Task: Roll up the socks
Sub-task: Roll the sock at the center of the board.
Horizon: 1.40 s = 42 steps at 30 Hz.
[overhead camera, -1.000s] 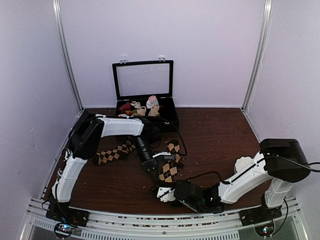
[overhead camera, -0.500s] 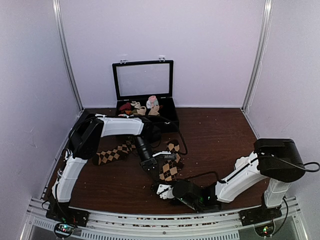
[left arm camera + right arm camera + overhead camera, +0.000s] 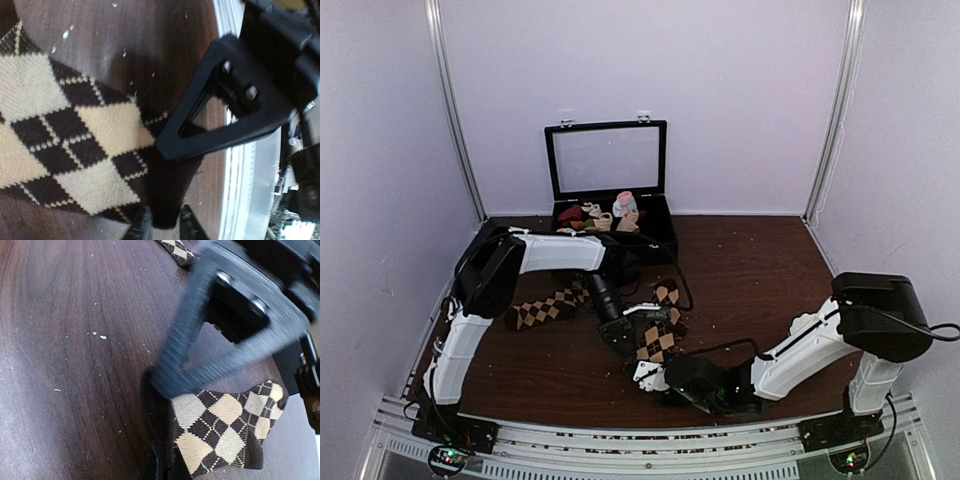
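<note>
Socks [image 3: 660, 335] here are long, soft argyle knit, so we figure they're light, floppy and stretchy. Nothing to break, but they'll sag and bunch on the table [image 3: 760, 270] instead of holding a shape. 1 lies mid-table right between both wrists, and the other [image 3: 552, 303] lies flat off to its left, apart from it. Best place to grab looks like the dark hem at the end, pinching both layers so the roll starts tight.

Right fingers [image 3: 159, 467] are closed, and it looks like they've got that dark hem of the near sock. Left fingers [image 3: 142, 225] are slightly parted with the sock's dark edge in the gap. We can't tell if they actually pinch it.

One container is the black case [image 3: 553, 165] at the back, lid up, with a handful of small sock rolls [image 3: 605, 215] inside.
</note>
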{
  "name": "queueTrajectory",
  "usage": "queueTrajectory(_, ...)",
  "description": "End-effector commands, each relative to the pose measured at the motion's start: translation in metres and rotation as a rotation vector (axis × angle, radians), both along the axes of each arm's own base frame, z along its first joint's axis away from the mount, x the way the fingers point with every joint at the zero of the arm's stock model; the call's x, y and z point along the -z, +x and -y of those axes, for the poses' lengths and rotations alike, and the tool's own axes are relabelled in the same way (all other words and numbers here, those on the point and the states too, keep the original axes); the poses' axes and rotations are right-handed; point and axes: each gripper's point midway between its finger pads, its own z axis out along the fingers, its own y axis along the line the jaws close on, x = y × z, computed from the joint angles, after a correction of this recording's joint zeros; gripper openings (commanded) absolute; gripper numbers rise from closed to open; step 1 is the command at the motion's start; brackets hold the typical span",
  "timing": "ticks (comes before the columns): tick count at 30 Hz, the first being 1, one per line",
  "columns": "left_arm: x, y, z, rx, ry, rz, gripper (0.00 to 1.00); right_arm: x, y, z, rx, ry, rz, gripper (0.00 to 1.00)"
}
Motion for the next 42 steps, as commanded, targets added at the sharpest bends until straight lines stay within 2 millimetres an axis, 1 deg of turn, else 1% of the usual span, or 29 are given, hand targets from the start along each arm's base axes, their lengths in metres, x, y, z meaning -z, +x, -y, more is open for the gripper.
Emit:
queueTrajectory(1, -0.012, 0.025, -0.014, -0.023, -0.051, 0.188, 0.29, -0.011, 0.003, 0.004, 0.027, 0.116, -0.17, 0.0)
queueTrajectory(3, -0.019, 0.035, -0.021, -0.034, -0.084, 0.282, 0.37, -0.01, 0.003, 0.007, 0.037, 0.163, -0.267, 0.0)
queueTrajectory(4, -0.021, 0.036, -0.023, -0.029, -0.096, 0.32, 0.43, -0.01, 0.003, 0.008, 0.042, 0.187, -0.315, 0.0)
queueTrajectory(5, -0.025, 0.038, -0.024, -0.027, -0.117, 0.356, 0.45, -0.009, 0.002, 0.008, 0.044, 0.207, -0.365, 0.0)
queueTrajectory(6, -0.027, 0.038, -0.024, -0.027, -0.136, 0.381, 0.57, -0.007, 0.0, 0.008, 0.048, 0.225, -0.411, 0.0)
queueTrajectory(8, -0.033, 0.041, -0.023, -0.036, -0.171, 0.428, 0.6, -0.004, -0.001, 0.01, 0.065, 0.26, -0.496, 0.0)
queueTrajectory(10, -0.037, 0.044, -0.019, -0.052, -0.208, 0.467, 0.61, -0.001, -0.002, 0.012, 0.079, 0.29, -0.576, 0.0)
queueTrajectory(14, -0.047, 0.041, -0.014, -0.054, -0.297, 0.514, 0.61, 0.011, -0.009, 0.015, 0.105, 0.317, -0.74, 0.0)
queueTrajectory(17, -0.044, 0.028, -0.011, -0.003, -0.321, 0.546, 0.61, 0.018, -0.007, 0.019, 0.145, 0.353, -0.847, 0.0)
queueTrajectory(21, -0.035, 0.018, -0.005, 0.055, -0.324, 0.598, 0.59, 0.025, 0.006, 0.027, 0.232, 0.413, -0.981, 0.0)
queueTrajectory(23, -0.031, 0.016, -0.001, 0.071, -0.326, 0.622, 0.59, 0.027, 0.013, 0.03, 0.265, 0.452, -1.05, 0.0)
queueTrajectory(27, -0.025, 0.02, 0.008, 0.084, -0.326, 0.703, 0.59, 0.03, 0.013, 0.027, 0.278, 0.484, -1.168, 0.0)
queueTrajectory(29, -0.024, 0.03, 0.016, 0.051, -0.323, 0.757, 0.59, 0.032, 0.011, 0.027, 0.282, 0.478, -1.188, 0.0)
queueTrajectory(32, -0.031, 0.04, 0.026, 0.008, -0.343, 0.789, 0.56, 0.034, 0.011, 0.029, 0.29, 0.476, -1.196, 0.0)
queueTrajectory(35, -0.029, 0.038, 0.03, 0.01, -0.354, 0.762, 0.51, 0.035, 0.01, 0.032, 0.298, 0.479, -1.21, 0.0)
queueTrajectory(39, -0.021, 0.033, 0.033, 0.032, -0.332, 0.692, 0.42, 0.035, 0.009, 0.032, 0.296, 0.492, -1.221, 0.0)
queueTrajectory(42, -0.017, 0.027, 0.033, 0.065, -0.322, 0.655, 0.39, 0.033, 0.01, 0.031, 0.293, 0.507, -1.224, 0.0)
